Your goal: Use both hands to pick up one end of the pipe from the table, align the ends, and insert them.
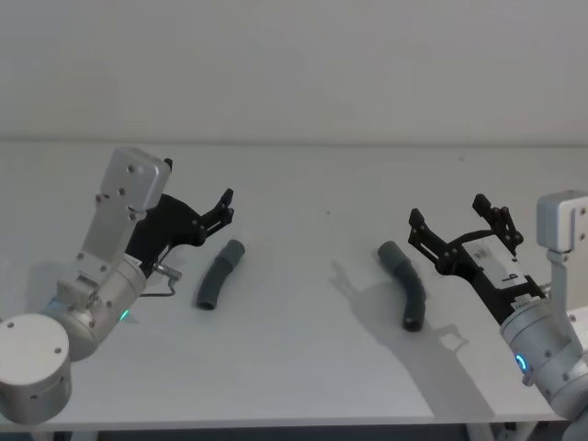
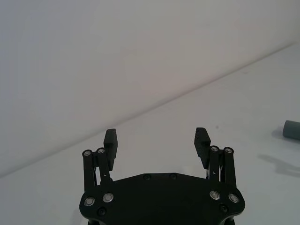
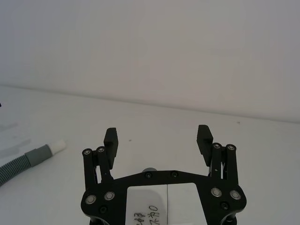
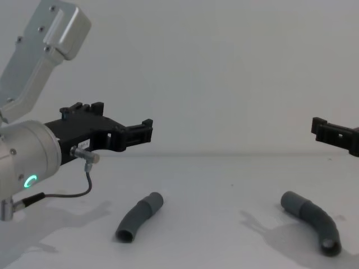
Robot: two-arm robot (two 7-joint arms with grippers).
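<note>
Two curved dark grey pipe pieces lie apart on the white table (image 1: 303,367). The left piece (image 1: 219,276) (image 4: 139,217) lies just below and in front of my left gripper (image 1: 225,207) (image 4: 147,130), which hovers above the table, open and empty (image 2: 156,140). Near the right piece (image 1: 405,283) (image 4: 314,221), my right gripper (image 1: 450,213) (image 4: 322,130) hangs higher, also open and empty (image 3: 158,138). The right wrist view shows a ribbed piece (image 3: 18,164) with a grey collar and a white tip (image 3: 58,145). A grey pipe end (image 2: 291,129) shows in the left wrist view.
A plain pale wall stands behind the table's far edge (image 1: 294,142). The table's front edge (image 1: 276,424) runs close below both arms. A thin cable (image 4: 84,179) loops under the left wrist.
</note>
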